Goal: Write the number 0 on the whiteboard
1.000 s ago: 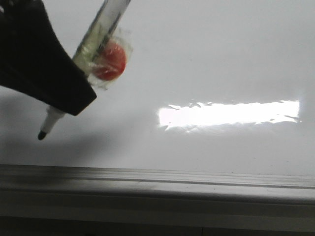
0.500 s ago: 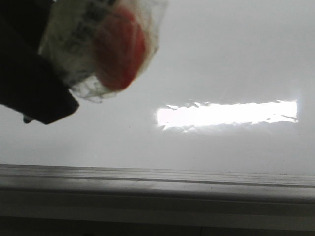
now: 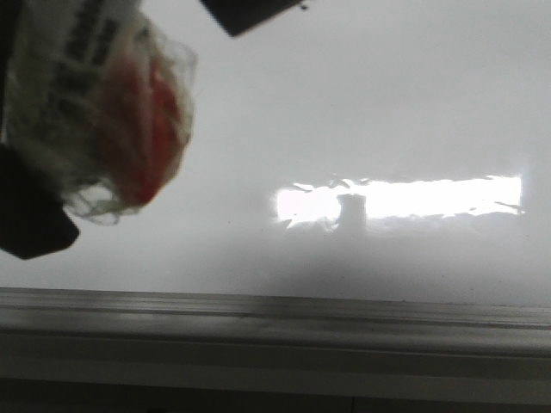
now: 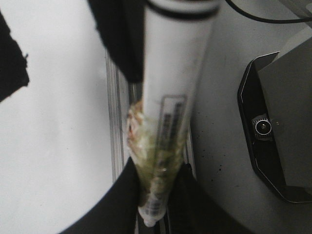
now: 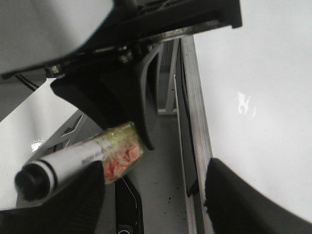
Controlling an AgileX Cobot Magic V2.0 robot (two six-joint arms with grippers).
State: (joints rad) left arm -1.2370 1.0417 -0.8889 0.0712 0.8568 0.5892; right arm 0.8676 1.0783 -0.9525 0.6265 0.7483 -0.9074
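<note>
The whiteboard fills the front view, glossy white, with its grey rail along the near edge. The number 0 does not show anywhere on it. A white marker, wrapped in clear tape over a red patch, is clamped between the black fingers of my left gripper, which is shut on it. It hangs very close to the front camera, blurred, and its tip is out of view. My right gripper stands open with nothing between its fingers, beside the left gripper and the marker. Its dark edge shows at the top of the front view.
A bright glare strip lies across the board, with a small grey shadow in it. Beyond the rail is a grey surface with a black and grey camera housing.
The left gripper and marker rose off the board toward the camera; the tip left the view. A dark edge of the right gripper entered at the top, and a shadow fell on the board.
</note>
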